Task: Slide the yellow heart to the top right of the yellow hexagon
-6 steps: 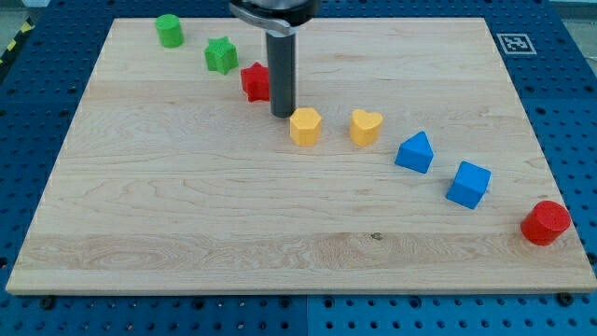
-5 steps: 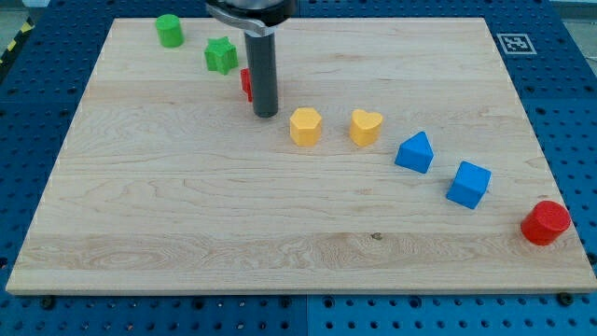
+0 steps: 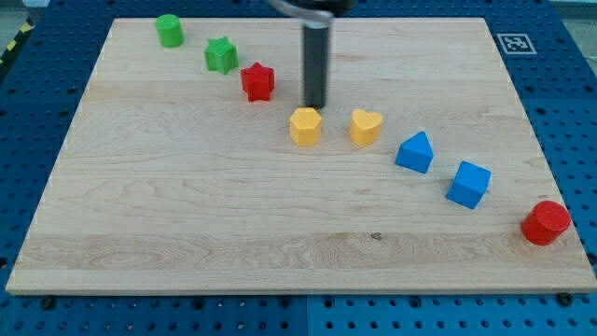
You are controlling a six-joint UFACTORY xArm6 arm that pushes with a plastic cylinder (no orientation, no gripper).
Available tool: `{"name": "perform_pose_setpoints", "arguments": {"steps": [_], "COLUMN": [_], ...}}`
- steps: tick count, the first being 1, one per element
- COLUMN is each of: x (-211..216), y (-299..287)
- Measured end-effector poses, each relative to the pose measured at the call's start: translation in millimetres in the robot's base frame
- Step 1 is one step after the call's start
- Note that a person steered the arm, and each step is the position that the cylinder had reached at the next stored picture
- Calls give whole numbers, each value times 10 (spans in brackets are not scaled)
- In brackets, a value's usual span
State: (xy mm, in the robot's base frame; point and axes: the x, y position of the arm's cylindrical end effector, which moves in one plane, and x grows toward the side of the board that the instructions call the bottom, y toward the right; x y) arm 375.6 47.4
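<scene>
The yellow heart (image 3: 366, 126) lies near the board's middle, just to the right of the yellow hexagon (image 3: 305, 126), with a small gap between them. My tip (image 3: 316, 105) stands just above the hexagon's upper right edge, up and left of the heart. It touches neither block.
A red star (image 3: 257, 81), a green star (image 3: 221, 55) and a green cylinder (image 3: 169, 30) run toward the view's top left. A blue triangular block (image 3: 415, 152), a blue cube (image 3: 468, 184) and a red cylinder (image 3: 545, 222) run toward the bottom right. A marker tag (image 3: 514, 43) sits at the top right.
My tip moved from beside the red star to the right, and now stands above the yellow hexagon. The red star is uncovered. No block has moved.
</scene>
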Motion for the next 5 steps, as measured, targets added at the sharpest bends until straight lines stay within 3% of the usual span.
{"name": "perform_pose_setpoints", "arguments": {"steps": [1,2,4,5], "x": [44,368,569,569], "y": [752,996,-165,-98]}}
